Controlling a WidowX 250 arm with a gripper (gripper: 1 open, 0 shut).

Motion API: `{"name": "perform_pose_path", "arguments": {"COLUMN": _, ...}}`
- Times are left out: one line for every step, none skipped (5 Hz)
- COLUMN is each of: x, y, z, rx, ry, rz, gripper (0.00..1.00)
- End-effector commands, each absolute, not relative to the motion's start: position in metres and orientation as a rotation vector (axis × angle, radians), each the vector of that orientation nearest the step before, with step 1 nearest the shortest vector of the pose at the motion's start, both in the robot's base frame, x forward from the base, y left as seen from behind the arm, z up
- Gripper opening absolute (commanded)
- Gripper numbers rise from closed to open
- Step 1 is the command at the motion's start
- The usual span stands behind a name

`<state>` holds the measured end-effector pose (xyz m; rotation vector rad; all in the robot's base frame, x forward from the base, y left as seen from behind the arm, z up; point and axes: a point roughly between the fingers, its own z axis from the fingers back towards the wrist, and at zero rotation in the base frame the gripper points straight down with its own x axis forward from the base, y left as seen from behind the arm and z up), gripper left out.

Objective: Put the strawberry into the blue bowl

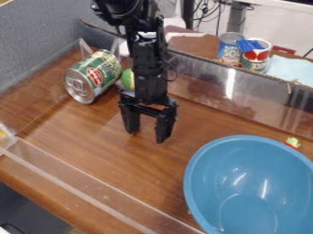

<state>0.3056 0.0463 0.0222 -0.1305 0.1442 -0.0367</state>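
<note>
- Camera view: gripper (146,131) points down over bare wood beside the green can (93,75), fingers spread wide, nothing between them.
- Blue bowl (215,147) sits well apart, empty.
- Strawberry not identifiable; a red speck (291,141) past the bowl's rim is too small to tell.
- Judged light, soft and bruisable: pinch gently across the widest body.

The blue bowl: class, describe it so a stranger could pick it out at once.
Start at the wooden table and go to its near right corner. There sits the blue bowl, empty, glossy inside, and far wider than the green tin can lying on its side at the back left.
</note>
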Motion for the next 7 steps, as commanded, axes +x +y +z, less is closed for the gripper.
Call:
{"name": "perform_pose_path", "arguments": {"x": 0.314, "y": 0.054, "z": 0.039, "rx": -0.12, "ry": 0.102, "rz": -0.019, "gripper": 1.0}}
{"name": "perform_pose_path", "arguments": {"x": 0.318, "y": 0.062, "z": 0.046, "rx": -0.123, "ry": 0.094, "rz": -0.001, "gripper": 1.0}}
{"name": "perform_pose_path", "arguments": {"x": 0.323, "y": 0.078, "z": 0.058, "rx": -0.13, "ry": 0.079, "rz": 0.034, "gripper": 1.0}}
{"name": "perform_pose_path", "arguments": {"x": 0.33, "y": 0.1, "z": 0.076, "rx": -0.135, "ry": 0.055, "rz": 0.069, "gripper": 1.0}}
{"name": "perform_pose_path", "arguments": {"x": 0.342, "y": 0.123, "z": 0.087, "rx": -0.146, "ry": 0.038, "rz": 0.111, "gripper": 1.0}}
{"name": "perform_pose_path", "arguments": {"x": 0.351, "y": 0.126, "z": 0.084, "rx": -0.148, "ry": 0.035, "rz": 0.121, "gripper": 1.0}}
{"name": "perform_pose_path", "arguments": {"x": 0.357, "y": 0.13, "z": 0.081, "rx": -0.155, "ry": 0.032, "rz": 0.134, "gripper": 1.0}}
